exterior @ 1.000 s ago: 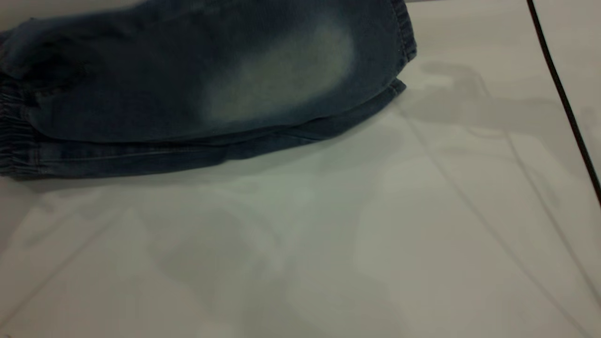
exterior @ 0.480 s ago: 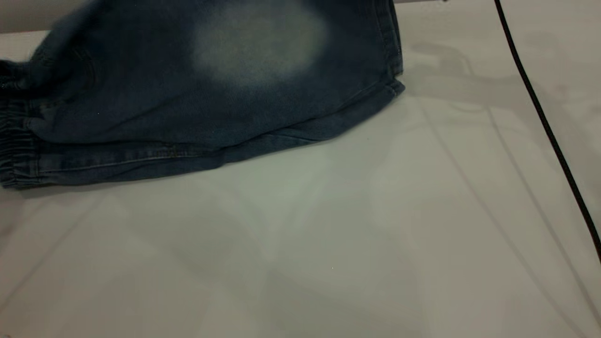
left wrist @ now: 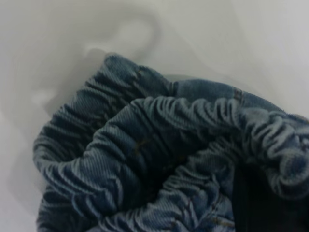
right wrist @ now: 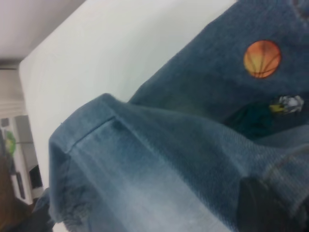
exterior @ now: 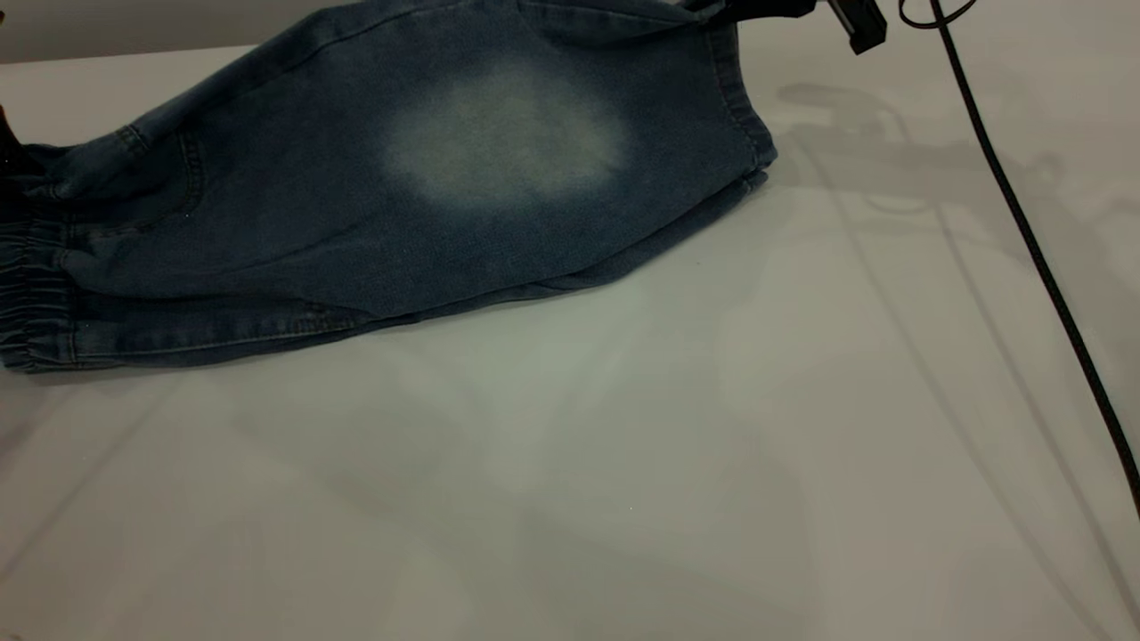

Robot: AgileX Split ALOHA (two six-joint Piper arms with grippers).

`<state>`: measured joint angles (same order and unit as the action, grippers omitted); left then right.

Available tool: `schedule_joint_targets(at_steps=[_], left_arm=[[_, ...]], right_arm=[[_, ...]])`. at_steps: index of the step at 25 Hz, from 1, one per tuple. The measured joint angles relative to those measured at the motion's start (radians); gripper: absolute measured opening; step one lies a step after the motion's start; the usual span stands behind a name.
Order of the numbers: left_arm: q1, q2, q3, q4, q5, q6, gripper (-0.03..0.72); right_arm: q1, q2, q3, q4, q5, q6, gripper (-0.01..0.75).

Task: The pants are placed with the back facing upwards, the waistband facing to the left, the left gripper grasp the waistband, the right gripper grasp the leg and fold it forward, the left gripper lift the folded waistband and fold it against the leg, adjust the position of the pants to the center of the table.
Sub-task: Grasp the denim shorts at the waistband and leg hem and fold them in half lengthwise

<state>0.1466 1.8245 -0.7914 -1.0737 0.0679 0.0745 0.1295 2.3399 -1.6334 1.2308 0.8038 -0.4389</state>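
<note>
The leg [exterior: 499, 169] has swung forward over the pants [exterior: 223, 312]; right gripper [exterior: 784, 11] still clamps its hem, left gripper's state indeterminate: lengthwise fold nearly complete.

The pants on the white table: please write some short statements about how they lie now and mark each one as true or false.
1. The pants lie on the table. True.
2. The waistband is at the exterior view's right. False: the gathered band is at that view's left edge.
3. A large pale faded patch shows on the upper denim layer. True.
4. The pants are rolled into a ball. False: they lie folded lengthwise, one leg over the other.
5. A basketball print shows in the right wrist view. True.
6. The right end effector sits at the waistband. False: it is at the hem end, at the exterior view's top edge.
</note>
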Motion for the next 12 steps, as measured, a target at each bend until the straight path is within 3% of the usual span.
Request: schedule_joint_targets(at_steps=[12], left_arm=[[0.000,0.000,0.003,0.004,0.014,0.064,0.133]], right_arm=[[0.000,0.000,0.000,-0.031,-0.011,-0.044,0.042]])
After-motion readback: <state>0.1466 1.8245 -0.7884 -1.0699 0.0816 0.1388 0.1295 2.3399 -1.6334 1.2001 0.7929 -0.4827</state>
